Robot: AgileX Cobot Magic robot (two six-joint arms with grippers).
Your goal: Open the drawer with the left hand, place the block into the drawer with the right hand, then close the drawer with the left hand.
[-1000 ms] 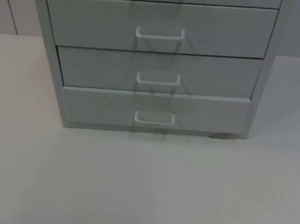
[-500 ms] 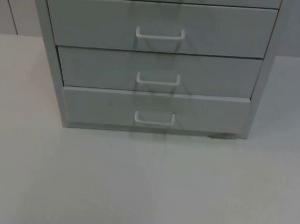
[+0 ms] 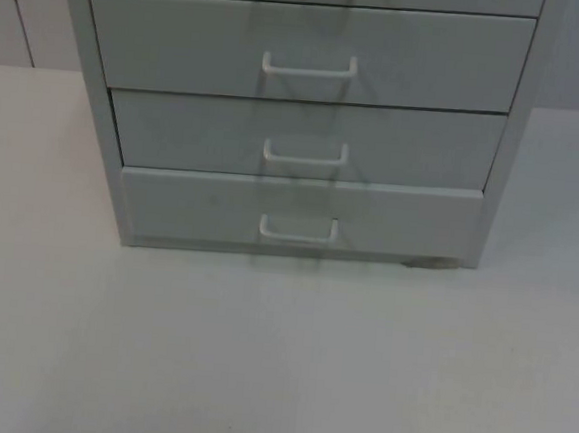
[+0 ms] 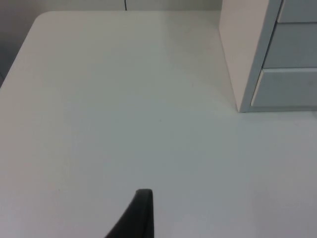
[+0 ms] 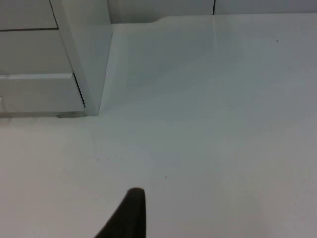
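This looks like a plain lab or test room. A bare white table (image 3: 278, 356) with a rounded corner carries a pale grey drawer cabinet (image 3: 302, 127) of the office kind, with at least 4 shut drawers, 3 of them showing a white bar handle (image 3: 310, 68). Behind the table stands a grey partition wall (image 4: 74, 5) of flat panels with a dark seam between them.

No text, label, brand, number or sign can be read anywhere. The fronts of the pale grey drawer cabinet (image 3: 306, 128) with white loop handles are plain, and the white table top (image 3: 278, 356) bears no markings.
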